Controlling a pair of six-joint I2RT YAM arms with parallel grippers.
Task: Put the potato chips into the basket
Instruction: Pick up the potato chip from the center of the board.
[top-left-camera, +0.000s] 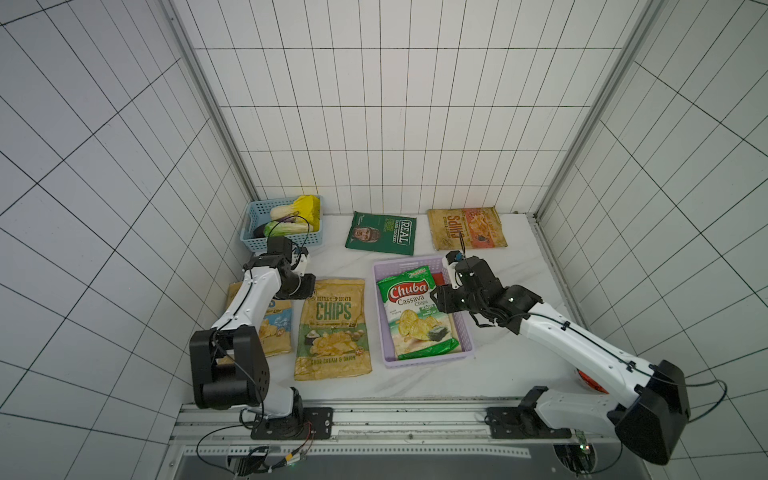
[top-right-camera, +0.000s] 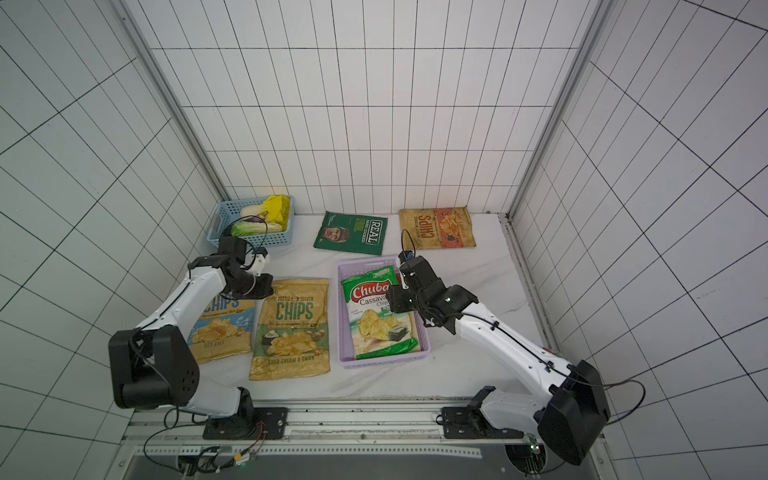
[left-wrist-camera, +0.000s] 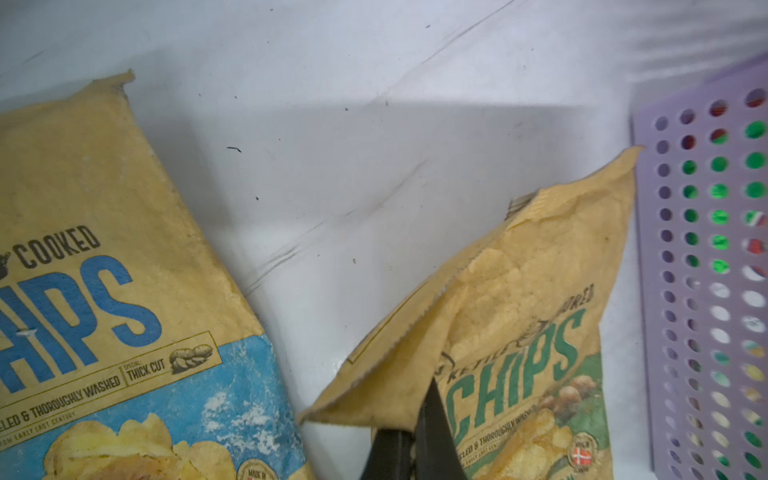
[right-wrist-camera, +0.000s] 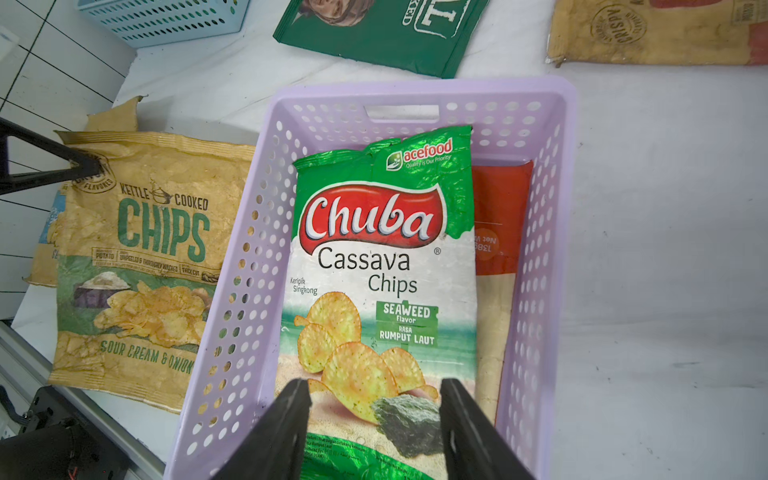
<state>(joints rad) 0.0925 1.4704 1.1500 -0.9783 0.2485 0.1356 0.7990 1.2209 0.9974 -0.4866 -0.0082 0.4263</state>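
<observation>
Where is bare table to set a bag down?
Free: the strip in front of the lilac basket; the patch between the REAL bag and the sour cream CHIPS bag. Crowded: that bag lies close between the basket and the sea salt CHIPS bag.

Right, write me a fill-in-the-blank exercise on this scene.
The Chuba bag lies in the ____ basket.
The left end effector is shut on the ____ flavour CHIPS bag.
The right end effector hangs ____ above the Chuba bag.
The blue basket holds toy ____.
Missing: lilac; sour cream & onion; open; vegetables.
</observation>
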